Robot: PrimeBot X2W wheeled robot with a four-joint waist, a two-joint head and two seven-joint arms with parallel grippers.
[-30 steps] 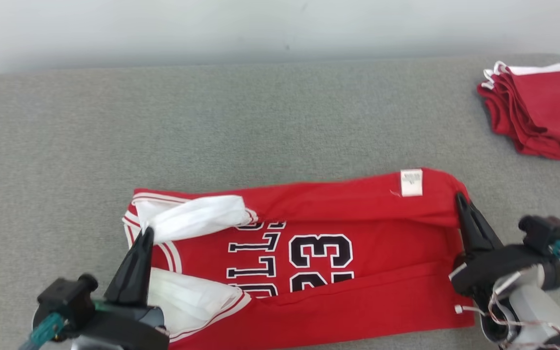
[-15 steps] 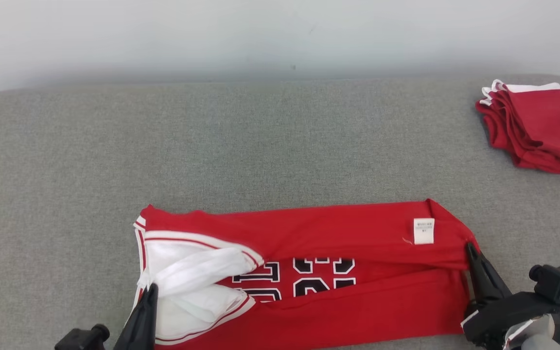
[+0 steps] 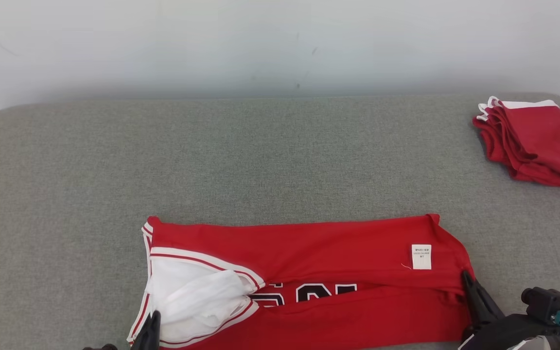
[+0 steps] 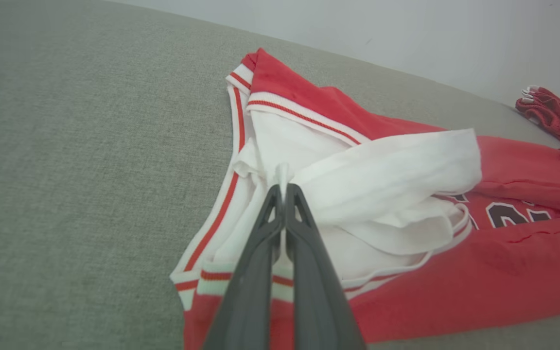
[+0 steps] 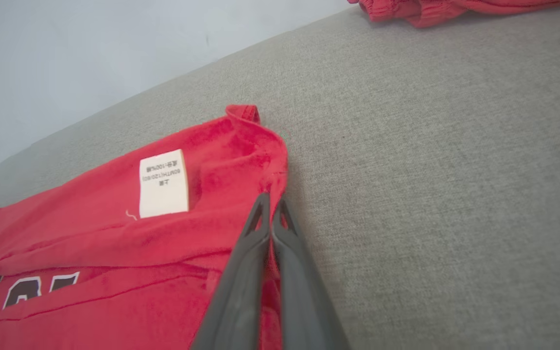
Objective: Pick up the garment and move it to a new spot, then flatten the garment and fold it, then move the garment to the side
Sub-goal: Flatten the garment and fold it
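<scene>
Garment (image 3: 338, 243) lies lower centre of head view on table (image 3: 260, 155); left hand (image 4: 284, 192) clenched on its white cloth, right hand (image 5: 270, 201) clenched on red hem. Risk: shallow pinches may slip under uneven pull; folds could open.

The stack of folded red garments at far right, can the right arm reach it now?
Probably not yet: the right end effector is shut on the red basketball jersey, so it must let go first. Otherwise the grey fabric surface toward the folded red stack looks unobstructed.
</scene>
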